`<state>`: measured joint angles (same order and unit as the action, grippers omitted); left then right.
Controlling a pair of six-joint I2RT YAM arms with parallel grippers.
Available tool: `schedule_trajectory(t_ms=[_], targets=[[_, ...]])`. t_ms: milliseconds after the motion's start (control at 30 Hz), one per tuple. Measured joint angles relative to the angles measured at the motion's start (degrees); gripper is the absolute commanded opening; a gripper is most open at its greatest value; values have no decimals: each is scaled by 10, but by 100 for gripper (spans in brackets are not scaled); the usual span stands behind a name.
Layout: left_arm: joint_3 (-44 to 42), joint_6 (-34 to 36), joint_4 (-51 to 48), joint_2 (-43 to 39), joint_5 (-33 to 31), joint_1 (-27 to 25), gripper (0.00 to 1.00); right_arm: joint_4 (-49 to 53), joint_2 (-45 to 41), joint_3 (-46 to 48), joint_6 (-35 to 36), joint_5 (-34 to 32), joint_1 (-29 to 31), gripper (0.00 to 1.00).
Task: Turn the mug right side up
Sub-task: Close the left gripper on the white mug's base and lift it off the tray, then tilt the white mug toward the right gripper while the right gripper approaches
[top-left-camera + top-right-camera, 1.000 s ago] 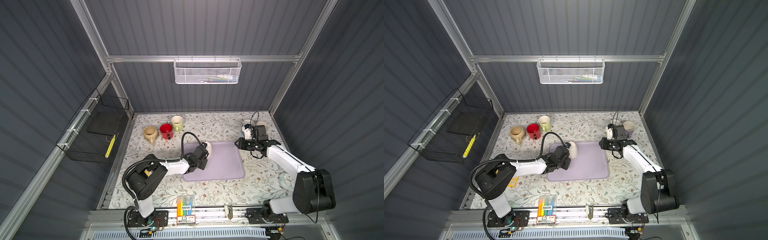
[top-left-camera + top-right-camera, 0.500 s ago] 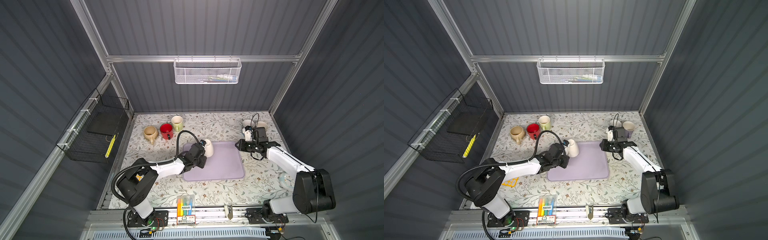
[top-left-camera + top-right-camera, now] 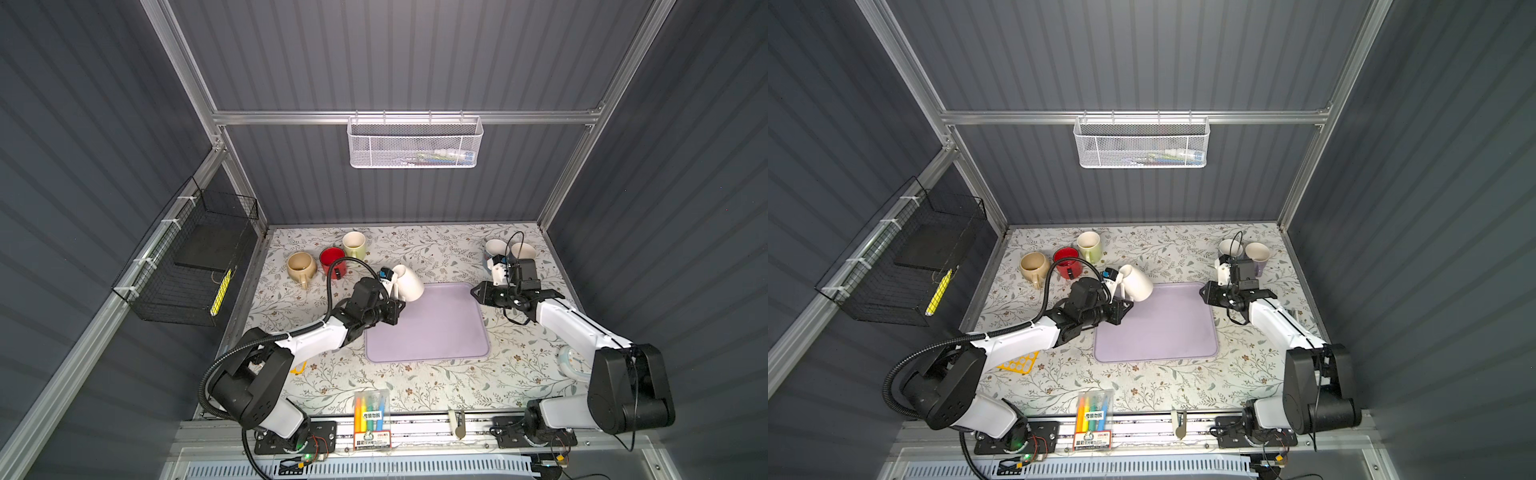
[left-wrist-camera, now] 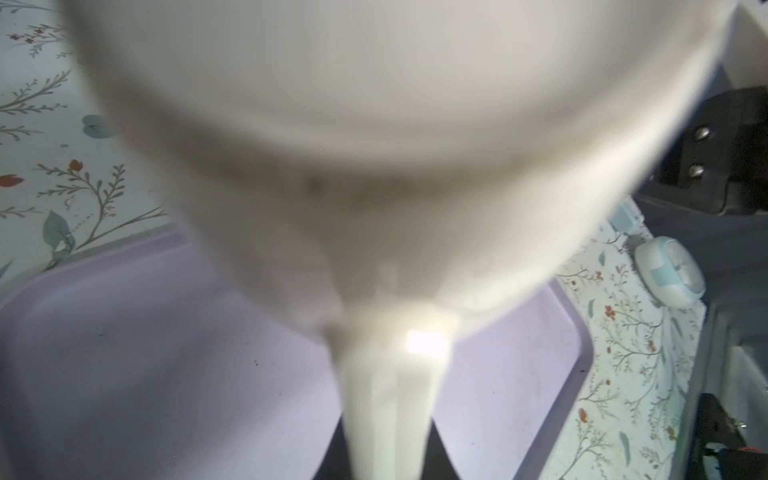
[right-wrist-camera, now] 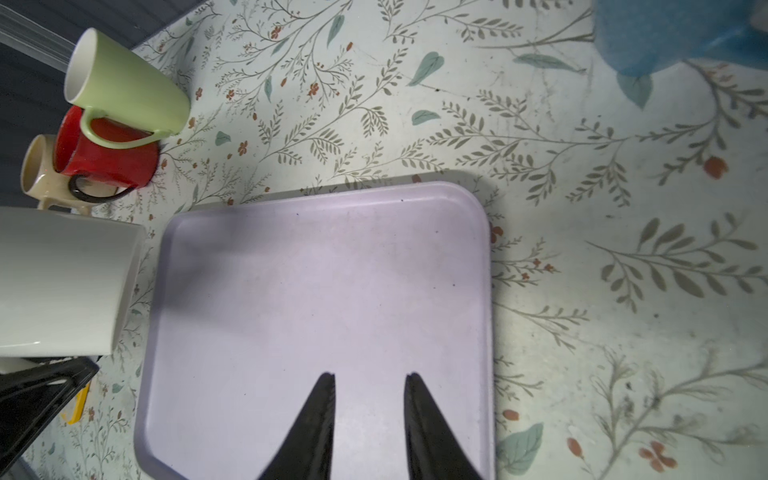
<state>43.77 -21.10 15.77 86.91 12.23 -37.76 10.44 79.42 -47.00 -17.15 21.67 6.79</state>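
- The left gripper [image 3: 392, 294] has its fingers clamped on the handle of the white mug [image 3: 408, 282].
- The mug hangs tilted, nearly sideways, above the far left corner of the lavender tray [image 3: 436, 340].
- The right gripper [image 5: 370, 376] hovers over the tray's right edge, near its far corner, with fingers apart and nothing between them.
- A tan mug [image 3: 301, 266], a red mug [image 3: 331, 258] and a green mug [image 3: 354, 245] stand upright near the far left corner of the table [image 3: 415, 386].
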Motion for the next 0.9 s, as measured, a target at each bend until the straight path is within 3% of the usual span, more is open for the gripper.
schedule_trajectory(t_ms=[467,900], targets=[[-41,-103,160,-3,130,39,10,-44,-30,31,-5,63,0,32],[-40,-154,226,7,176,46,10,-191,-66,106,-44,177,7,33]])
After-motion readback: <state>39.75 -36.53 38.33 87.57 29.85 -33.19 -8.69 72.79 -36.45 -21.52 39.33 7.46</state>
